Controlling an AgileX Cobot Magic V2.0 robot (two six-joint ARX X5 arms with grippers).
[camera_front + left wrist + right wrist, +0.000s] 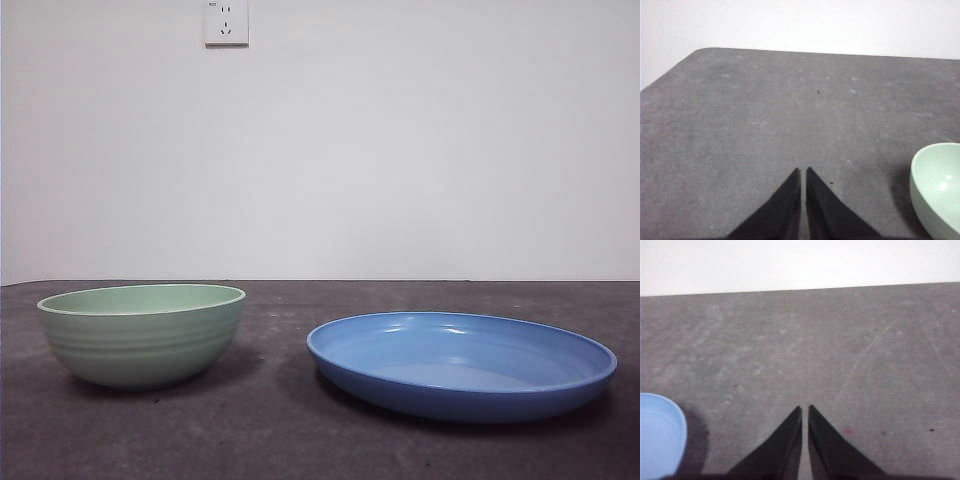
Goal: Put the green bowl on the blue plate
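The green bowl (142, 333) sits lower left in the front view, well apart from the blue plate (462, 364) at lower right. The left pincer (803, 171), pressed together and empty, is nearer the bowl; the right pincer (805, 409), likewise pressed together, is near the plate.

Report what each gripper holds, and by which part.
Nothing is held. The left gripper and right gripper are both shut on nothing; the green bowl stands untouched on the table.

No legible text, label, brand, number or sign on anything
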